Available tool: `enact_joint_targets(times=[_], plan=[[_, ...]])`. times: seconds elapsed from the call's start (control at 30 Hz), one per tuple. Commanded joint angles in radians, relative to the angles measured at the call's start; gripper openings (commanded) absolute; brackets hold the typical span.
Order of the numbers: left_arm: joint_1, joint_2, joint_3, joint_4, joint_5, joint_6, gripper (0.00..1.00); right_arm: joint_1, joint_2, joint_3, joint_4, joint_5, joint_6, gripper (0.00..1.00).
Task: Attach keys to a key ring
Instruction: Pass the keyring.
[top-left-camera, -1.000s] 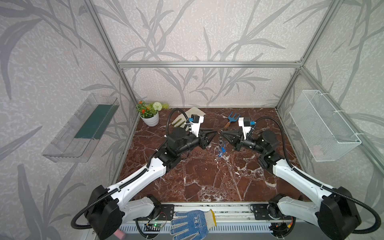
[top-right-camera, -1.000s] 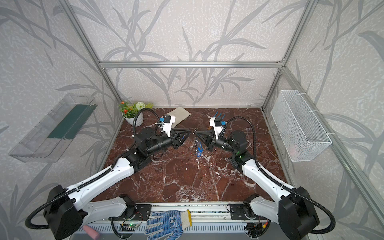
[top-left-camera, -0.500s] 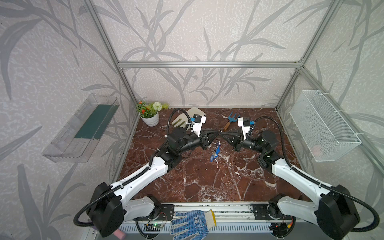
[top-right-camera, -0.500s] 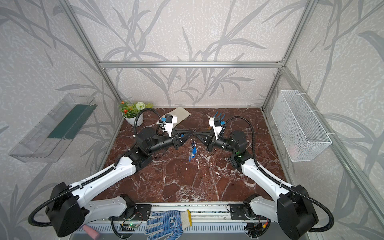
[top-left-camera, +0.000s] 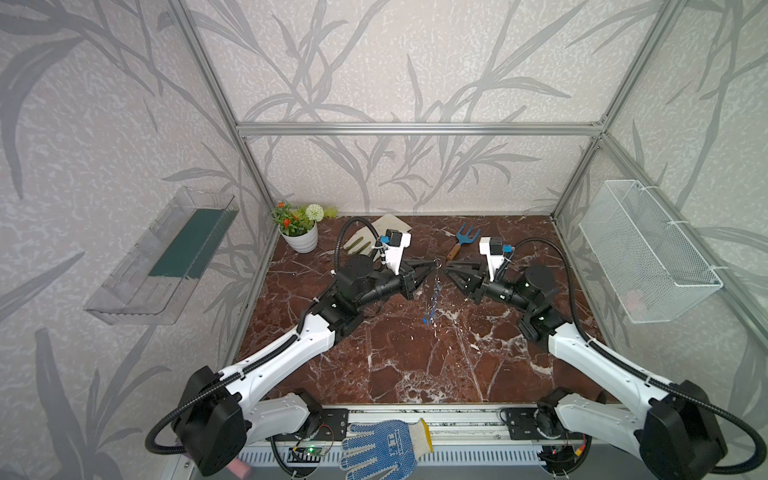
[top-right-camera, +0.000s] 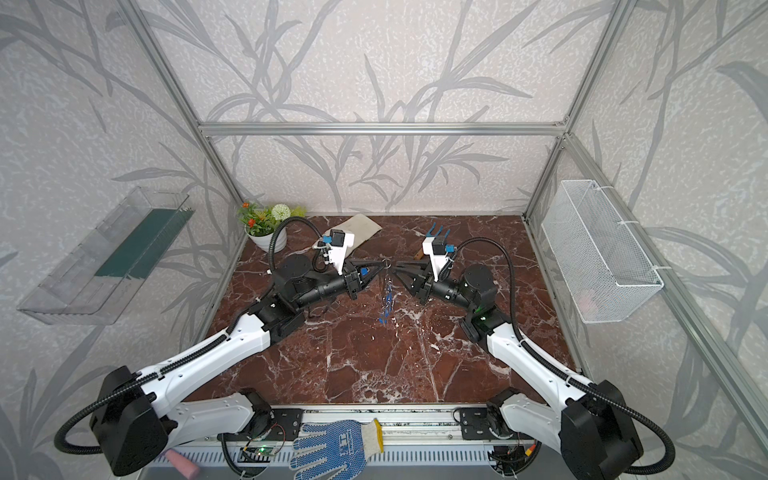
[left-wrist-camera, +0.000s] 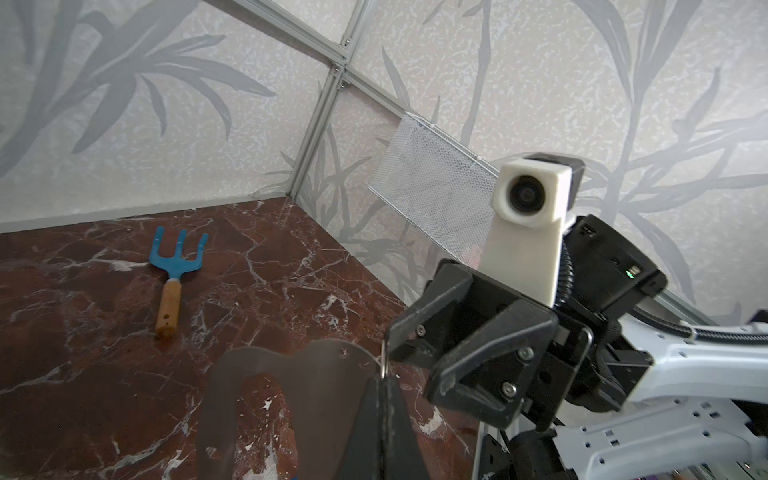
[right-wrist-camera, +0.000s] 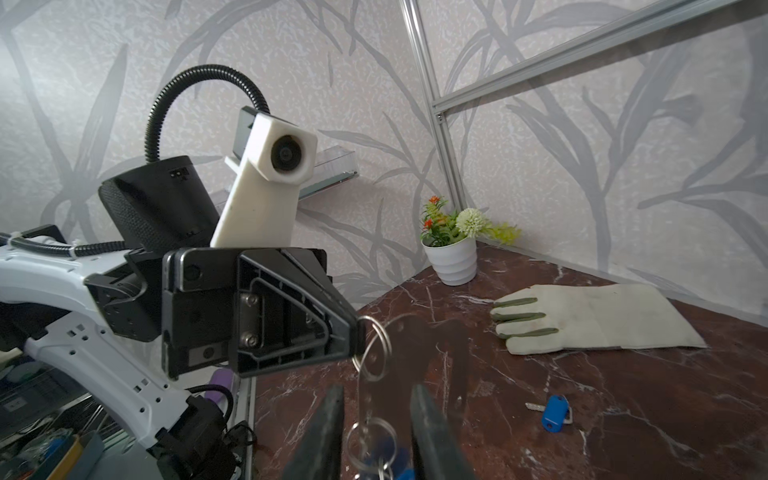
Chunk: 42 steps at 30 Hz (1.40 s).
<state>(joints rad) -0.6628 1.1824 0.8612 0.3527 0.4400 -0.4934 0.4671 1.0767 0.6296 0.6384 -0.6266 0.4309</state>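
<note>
Silver-grey and flat, the key ring (left-wrist-camera: 328, 386) hangs above the bench (right-wrist-camera: 623, 415), at the centre of both top views, between the two pincer tips. The left pincer (right-wrist-camera: 358, 336) is pressed together and pinches the key ring by a silver wire ring at its edge. Below it, more wire rings and the blue keys (right-wrist-camera: 392, 446) dangle between the fingers of the right pincer (right-wrist-camera: 372, 392), which stand spread, gripping nothing. A loose key (right-wrist-camera: 555, 409) lies on the bench at lower right of the right wrist view.

The left arm (top-left-camera: 291, 353) and right arm (top-left-camera: 590, 357) run diagonally in from the lower corners of the top views. Their black wrists turn inward, so the pincers face each other tip to tip. A pale glove (right-wrist-camera: 602, 316) and a blue hand fork (left-wrist-camera: 176, 262) lie near the back wall.
</note>
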Motion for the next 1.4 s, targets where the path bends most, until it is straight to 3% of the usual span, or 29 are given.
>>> enact_joint_targets(times=[0.0,0.2,0.5,0.73,1.07,1.13,1.27,1.37], plan=[[-0.011,-0.039,0.03,-0.108,-0.14,0.024,0.0,-0.003,-0.072,-0.019,-0.101,0.126,-0.032,0.32],[-0.026,-0.054,0.088,-0.315,-0.308,-0.019,0.0,-0.002,-0.157,-0.018,-0.25,0.219,-0.053,0.35],[-0.043,-0.077,0.095,-0.352,-0.302,-0.037,0.0,0.003,-0.143,0.01,-0.309,0.164,-0.058,0.36],[-0.046,-0.083,0.072,-0.317,-0.25,0.013,0.0,0.021,-0.113,0.042,-0.315,0.115,-0.069,0.36],[-0.046,-0.082,0.01,-0.211,-0.081,0.124,0.0,0.05,-0.039,0.127,-0.33,-0.011,-0.098,0.38],[-0.046,-0.079,0.002,-0.193,-0.064,0.125,0.0,0.07,-0.032,0.141,-0.349,-0.003,-0.127,0.37],[-0.047,-0.078,-0.001,-0.174,-0.014,0.131,0.0,0.091,-0.013,0.166,-0.378,0.0,-0.165,0.25],[-0.046,-0.081,-0.001,-0.167,0.011,0.124,0.0,0.091,0.002,0.174,-0.385,-0.005,-0.173,0.23]])
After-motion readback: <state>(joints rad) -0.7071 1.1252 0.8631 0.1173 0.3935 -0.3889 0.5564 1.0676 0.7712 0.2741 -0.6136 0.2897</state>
